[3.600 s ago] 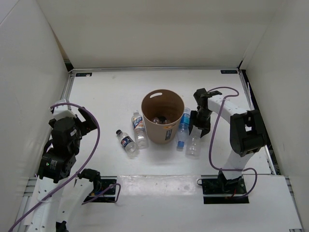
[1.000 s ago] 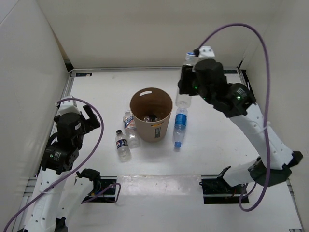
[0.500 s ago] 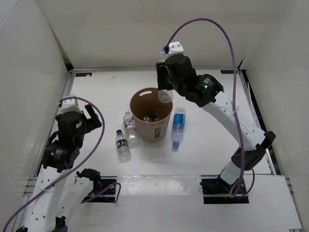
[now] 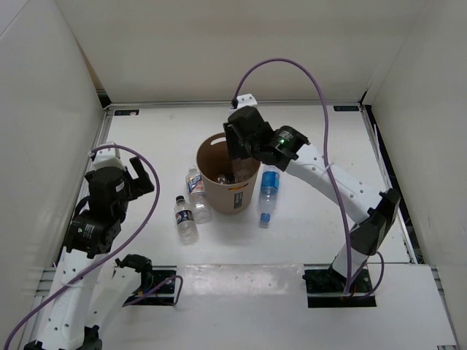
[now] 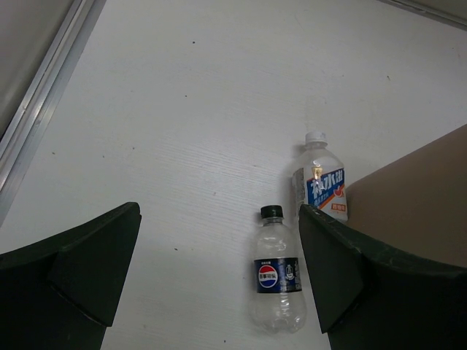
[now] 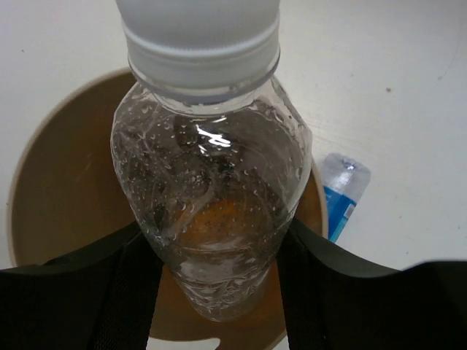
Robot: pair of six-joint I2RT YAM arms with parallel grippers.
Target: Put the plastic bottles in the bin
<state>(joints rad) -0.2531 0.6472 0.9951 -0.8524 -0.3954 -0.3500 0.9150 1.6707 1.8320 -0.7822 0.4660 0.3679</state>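
The tan bin [image 4: 219, 195] stands mid-table. My right gripper [image 4: 238, 148] is shut on a plain clear bottle with a white cap [image 6: 208, 189] and holds it over the bin's open mouth [image 6: 58, 197]. A blue-labelled bottle [image 4: 268, 188] lies right of the bin and also shows in the right wrist view [image 6: 339, 193]. A dark-capped bottle with a dark label [image 5: 277, 273] and a white-capped bottle with a blue label [image 5: 319, 188] lie left of the bin [image 5: 416, 197]. My left gripper [image 5: 219, 270] is open and empty above them.
White walls enclose the table on three sides. A metal rail [image 5: 36, 124] runs along the left edge. Some item lies at the bottom of the bin [image 4: 232, 177]. The two arm bases [image 4: 339, 281] sit at the near edge.
My right arm has swung left with the plain bottle, from right of the bin to over its mouth. The bin stands further left than 3.6 s ago. The left arm has hardly moved.
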